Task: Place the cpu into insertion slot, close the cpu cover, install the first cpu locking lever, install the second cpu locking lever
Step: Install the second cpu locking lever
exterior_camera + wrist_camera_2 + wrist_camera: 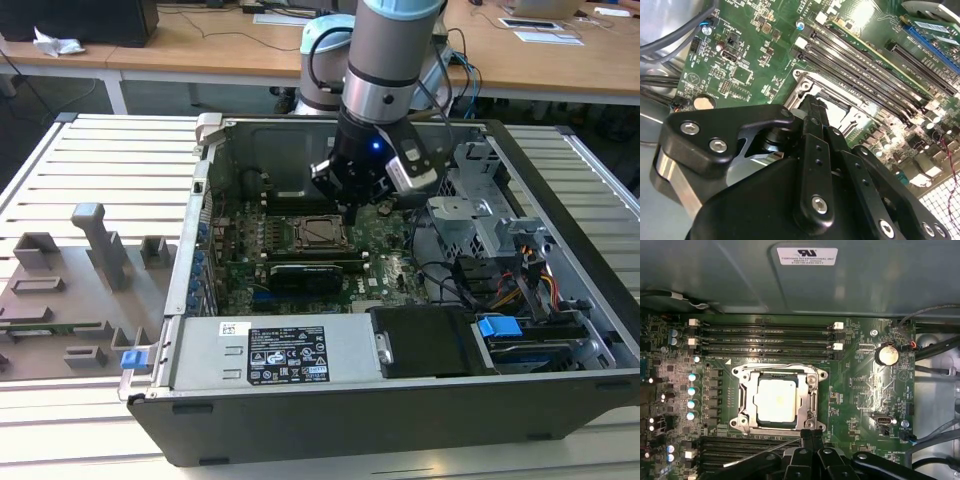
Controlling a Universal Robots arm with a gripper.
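Already seated — cpu (776, 400) inside insertion slot (816, 399).

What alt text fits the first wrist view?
The gripper, fingers together, hovers at the edge of the insertion slot on the green board, where the cpu sits under the closed cpu cover. Long black memory slots run beyond it.
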